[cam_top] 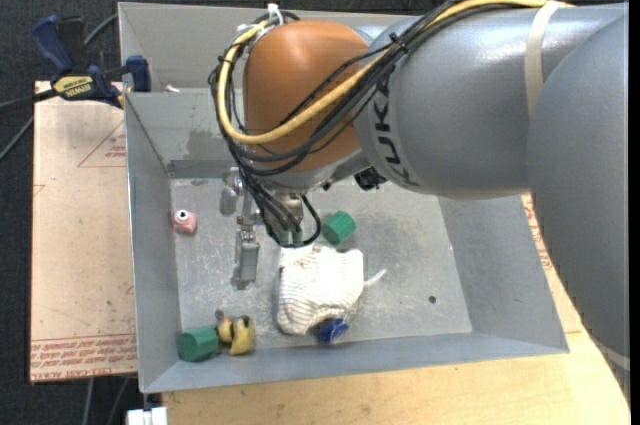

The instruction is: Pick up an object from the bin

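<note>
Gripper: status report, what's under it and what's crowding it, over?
Gripper down mid-bin, nothing seen held. White knitted cloth close beside it, nearest thing. Green block close by, at the cloth's upper edge.

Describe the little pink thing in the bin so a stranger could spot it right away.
Start at the grey bin and find the wall at the view's left. On the floor near that wall, about halfway up, lies a small pink spool-like piece. It is the only pink thing and lies alone, apart from the white knitted cloth.
</note>
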Controlling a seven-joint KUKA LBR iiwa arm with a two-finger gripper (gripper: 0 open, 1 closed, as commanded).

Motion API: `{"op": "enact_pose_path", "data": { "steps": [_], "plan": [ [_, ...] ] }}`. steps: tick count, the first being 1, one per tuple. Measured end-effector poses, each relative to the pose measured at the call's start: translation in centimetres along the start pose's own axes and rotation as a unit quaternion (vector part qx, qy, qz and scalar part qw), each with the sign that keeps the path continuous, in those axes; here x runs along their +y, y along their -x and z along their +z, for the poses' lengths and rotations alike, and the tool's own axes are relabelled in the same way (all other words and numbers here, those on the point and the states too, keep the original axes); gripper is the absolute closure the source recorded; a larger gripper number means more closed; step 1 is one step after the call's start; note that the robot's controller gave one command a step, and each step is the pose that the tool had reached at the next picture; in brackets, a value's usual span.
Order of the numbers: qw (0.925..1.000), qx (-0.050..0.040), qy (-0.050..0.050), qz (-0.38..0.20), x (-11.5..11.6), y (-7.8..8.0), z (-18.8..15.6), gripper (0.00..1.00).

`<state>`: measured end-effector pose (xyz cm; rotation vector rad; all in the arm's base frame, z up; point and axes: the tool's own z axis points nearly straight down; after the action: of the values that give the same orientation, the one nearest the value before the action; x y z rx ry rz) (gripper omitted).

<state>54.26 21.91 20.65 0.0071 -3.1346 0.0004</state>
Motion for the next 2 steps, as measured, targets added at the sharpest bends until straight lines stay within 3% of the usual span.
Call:
{"op": "enact_pose_path", "data": {
  "steps": [1,2],
  "plan": [
    [1.0,-0.0037,0.001,0.002,-0.1,0.2,-0.5,0.0],
    [0.9963,-0.0018,0.001,-0.085,-2.1,-4.6,11.0,0.0]
  ]
}}
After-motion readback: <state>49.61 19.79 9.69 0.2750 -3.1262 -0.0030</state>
